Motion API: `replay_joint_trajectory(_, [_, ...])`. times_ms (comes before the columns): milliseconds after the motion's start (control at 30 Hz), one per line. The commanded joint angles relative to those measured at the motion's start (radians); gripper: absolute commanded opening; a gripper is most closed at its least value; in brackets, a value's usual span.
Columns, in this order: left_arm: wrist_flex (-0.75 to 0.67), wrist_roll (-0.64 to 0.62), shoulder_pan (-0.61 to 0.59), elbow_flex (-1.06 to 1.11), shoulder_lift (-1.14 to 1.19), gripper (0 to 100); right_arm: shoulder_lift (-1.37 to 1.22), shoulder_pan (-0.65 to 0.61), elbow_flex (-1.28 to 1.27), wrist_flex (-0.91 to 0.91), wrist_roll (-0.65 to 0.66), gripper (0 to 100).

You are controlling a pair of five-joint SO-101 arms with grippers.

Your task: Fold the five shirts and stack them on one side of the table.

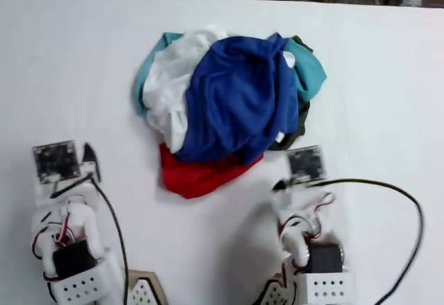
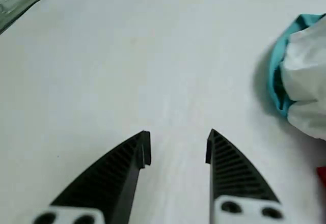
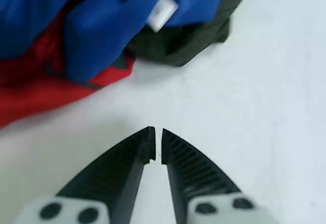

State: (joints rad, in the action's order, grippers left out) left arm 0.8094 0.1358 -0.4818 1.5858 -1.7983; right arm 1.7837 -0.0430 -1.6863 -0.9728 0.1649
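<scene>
The heap (image 1: 223,121) of shirts lay unfolded — left tool (image 2: 178,145) released, right tool (image 3: 158,143) clenched, empty; the next move likely meant opening onto the blue shirt (image 1: 239,90).

White arms (image 1: 305,249) — black ribbed claws (image 2: 178,146) (image 3: 158,145), black cables (image 1: 388,187).

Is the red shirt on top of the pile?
No, the blue shirt lies on top; the red shirt pokes out underneath.

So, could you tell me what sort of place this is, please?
Probably a robotics lab bench: a left arm and right arm sit at a white table with a heap of shirts.
</scene>
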Motion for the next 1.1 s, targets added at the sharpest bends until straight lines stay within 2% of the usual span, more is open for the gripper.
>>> replay_joint_trajectory(0, [0.035, 0.075, 0.110, -0.084, -0.018, 20, 0.016, 0.124, -0.005, 0.246, 0.005, 3.4])
replay_joint_trajectory(100, [0.074, 0.124, 0.137, -0.133, -0.018, 20, 0.013, 0.173, 0.049, 0.260, 0.077, 3.4])
replay_joint_trajectory(233, [0.104, 0.172, 0.137, -0.206, -0.017, 20, 0.012, 0.124, 0.193, 0.131, 0.167, 3.7])
replay_joint_trajectory(367, [0.104, 0.161, 0.140, -0.292, 0.017, 20, 0.008, 0.048, 0.390, 0.007, 0.199, 3.7])
replay_joint_trajectory(433, [0.101, 0.115, 0.140, -0.377, 0.100, 20, 0.005, 0.047, 0.480, -0.030, 0.210, 3.6])
replay_joint_trajectory(567, [0.103, 0.017, 0.167, -0.624, 0.411, 20, -0.090, 0.061, 0.667, -0.081, 0.210, 3.6])
replay_joint_trajectory(667, [0.141, 0.008, 0.239, -0.808, 0.700, 20, -0.255, 0.071, 0.824, -0.099, 0.210, 3.6])
replay_joint_trajectory(800, [0.222, 0.008, 0.339, -1.027, 1.011, 20, -0.565, 0.081, 1.043, -0.185, 0.210, 3.6])
replay_joint_trajectory(1067, [0.350, 0.012, 0.494, -1.400, 1.514, 20, -1.239, 0.082, 1.415, -0.524, 0.210, 3.6])
